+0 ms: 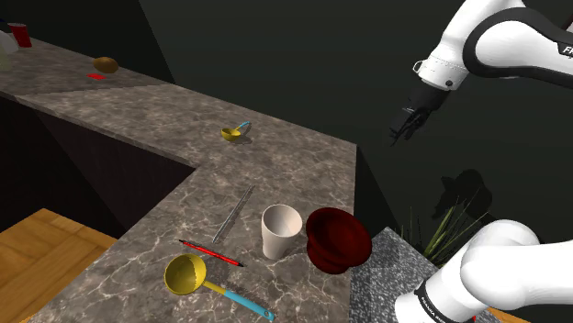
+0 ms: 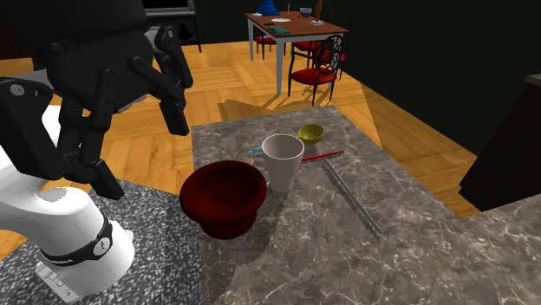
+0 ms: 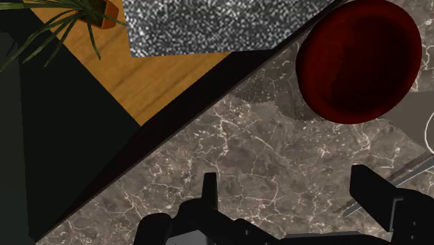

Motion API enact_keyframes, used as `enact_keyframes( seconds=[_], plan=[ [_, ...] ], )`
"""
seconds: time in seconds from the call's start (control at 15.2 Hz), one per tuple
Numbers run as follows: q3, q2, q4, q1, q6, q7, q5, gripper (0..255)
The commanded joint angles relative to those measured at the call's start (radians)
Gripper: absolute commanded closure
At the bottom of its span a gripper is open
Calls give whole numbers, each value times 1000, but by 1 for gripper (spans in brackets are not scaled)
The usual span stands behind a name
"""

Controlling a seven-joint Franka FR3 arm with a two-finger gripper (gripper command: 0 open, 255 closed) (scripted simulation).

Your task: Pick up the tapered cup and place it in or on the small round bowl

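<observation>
gripper spread open and empty above the counter, white tapered cup upright just beside the dark red bowl, so might clip that rim descending and topple the cup.

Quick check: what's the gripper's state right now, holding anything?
Gripper: open, fingers apart, holding nothing, well clear of the white cup.

- Cup: off-white.
- Bowl: dark red.
- Counter: grey-brown, marbled, pale veins.
- Ladle: yellow, blue handle.
- Pen: red.
- Stand: grey, white speckles.
- Floor: orange wood grain.
</observation>
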Motion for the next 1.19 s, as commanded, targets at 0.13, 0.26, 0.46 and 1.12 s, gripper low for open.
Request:
enact_keyframes(
  seconds=[0.13,0.26,0.46,1.12],
  plan=[
    [27,10,-35,17,41,26,27,0],
    [54,25,-65,35,84,52,54,0],
    [96,55,-104,63,150,89,95,0],
    [242,234,-160,158,391,203,223,0]
  ],
)
